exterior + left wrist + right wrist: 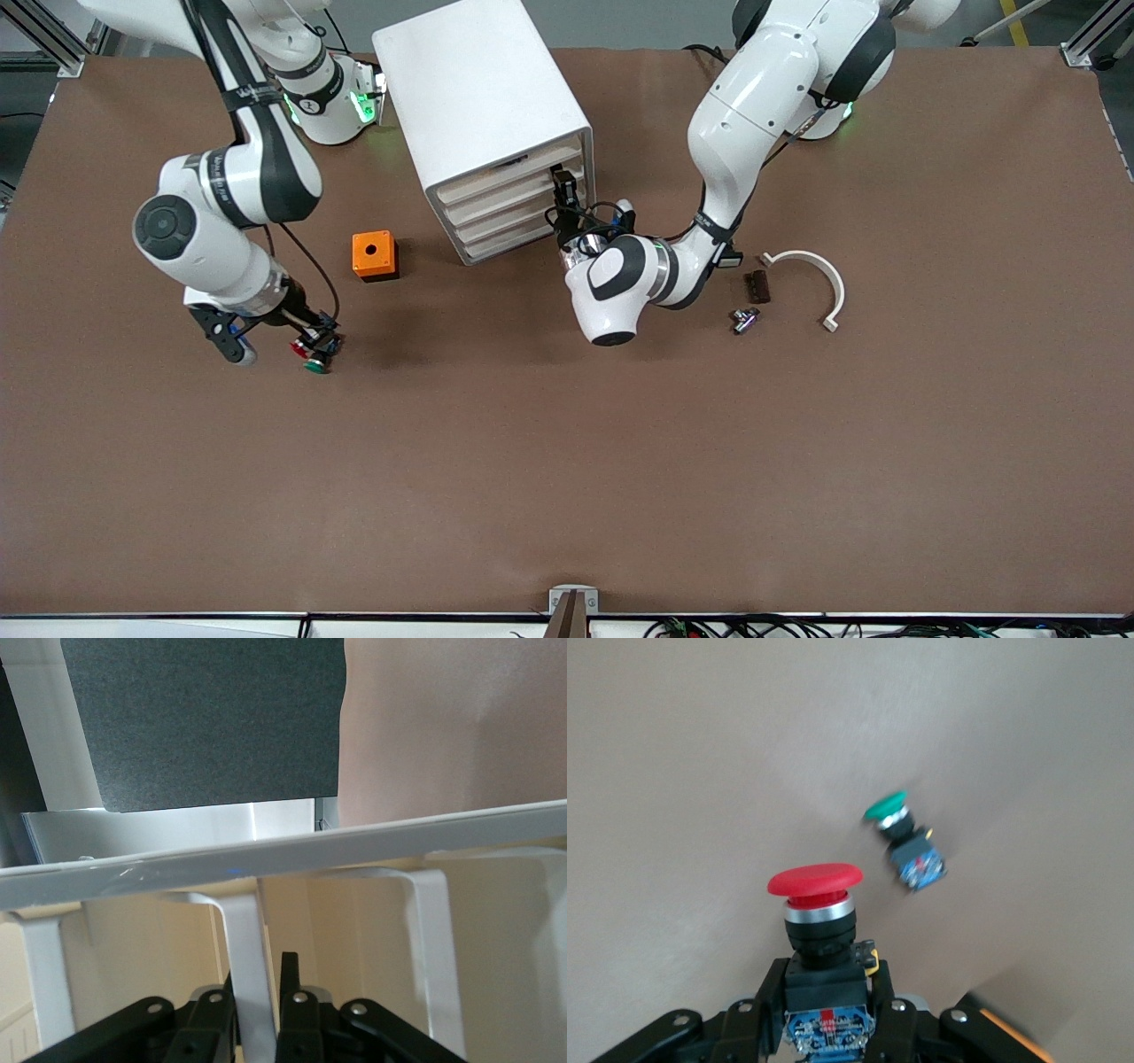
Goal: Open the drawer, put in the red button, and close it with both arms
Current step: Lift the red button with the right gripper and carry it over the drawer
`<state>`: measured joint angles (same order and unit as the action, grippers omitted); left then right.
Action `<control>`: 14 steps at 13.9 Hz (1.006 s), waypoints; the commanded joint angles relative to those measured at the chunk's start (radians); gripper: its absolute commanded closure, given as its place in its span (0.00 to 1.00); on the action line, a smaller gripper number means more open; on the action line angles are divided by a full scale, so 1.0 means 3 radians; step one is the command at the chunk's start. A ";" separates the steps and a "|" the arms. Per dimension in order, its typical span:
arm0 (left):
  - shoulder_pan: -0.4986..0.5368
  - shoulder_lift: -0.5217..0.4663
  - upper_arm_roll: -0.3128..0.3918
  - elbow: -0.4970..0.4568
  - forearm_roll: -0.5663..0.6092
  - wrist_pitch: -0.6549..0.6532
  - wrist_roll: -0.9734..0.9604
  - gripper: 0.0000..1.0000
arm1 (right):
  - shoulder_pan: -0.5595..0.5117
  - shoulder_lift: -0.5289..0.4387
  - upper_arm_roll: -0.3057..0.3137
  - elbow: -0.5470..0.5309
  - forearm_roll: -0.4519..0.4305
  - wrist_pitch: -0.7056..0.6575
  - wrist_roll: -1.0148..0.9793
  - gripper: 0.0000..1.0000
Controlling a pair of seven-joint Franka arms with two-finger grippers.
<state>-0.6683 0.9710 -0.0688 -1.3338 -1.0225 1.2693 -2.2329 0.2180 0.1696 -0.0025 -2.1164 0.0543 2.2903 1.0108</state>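
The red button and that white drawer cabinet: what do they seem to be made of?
Red button: likely glossy plastic cap above a shiny ring that looks metallic; dark boxy body, probably plastic. Drawer cabinet: smooth matte white shell, plastic or painted metal, can't tell which; pale drawer fronts.

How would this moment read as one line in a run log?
left gripper: shut on drawer handle | right gripper: shut on red button, above table | green button: on table

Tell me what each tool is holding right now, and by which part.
The right tool grips the red button by its boxy body, cap up. The left tool pinches a white drawer handle on the cabinet.
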 commanded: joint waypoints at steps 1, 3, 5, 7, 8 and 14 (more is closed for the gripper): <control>0.0009 0.0021 0.0009 0.0028 -0.0074 -0.0048 -0.0017 0.87 | 0.0208 -0.0079 -0.0028 -0.0002 0.0023 -0.0036 0.0505 1.00; 0.0034 0.0021 0.0009 0.0028 -0.0079 -0.0048 -0.0012 0.87 | 0.0296 -0.0079 -0.0028 0.0100 0.0023 -0.0137 0.0710 1.00; 0.0065 0.0021 0.0014 0.0028 -0.0074 -0.0048 -0.0012 0.87 | 0.0398 -0.0054 -0.0028 0.0299 0.0023 -0.0332 0.0899 1.00; 0.0100 0.0021 0.0020 0.0033 -0.0074 -0.0043 -0.0012 0.87 | 0.0469 -0.0049 -0.0028 0.0351 0.0023 -0.0338 0.1114 1.00; 0.0111 0.0021 0.0020 0.0038 -0.0074 -0.0043 -0.0012 0.87 | 0.0515 -0.0049 -0.0028 0.0376 0.0023 -0.0338 0.1191 1.00; 0.0259 0.0021 0.0035 0.0054 -0.0069 -0.0003 0.0044 0.88 | 0.0878 0.0043 -0.0028 0.0524 0.0023 -0.0338 0.1825 1.00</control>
<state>-0.6036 0.9710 -0.0649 -1.3295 -1.0256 1.2701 -2.2312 0.4552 0.1667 -0.0020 -2.0000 0.0550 2.2061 1.5008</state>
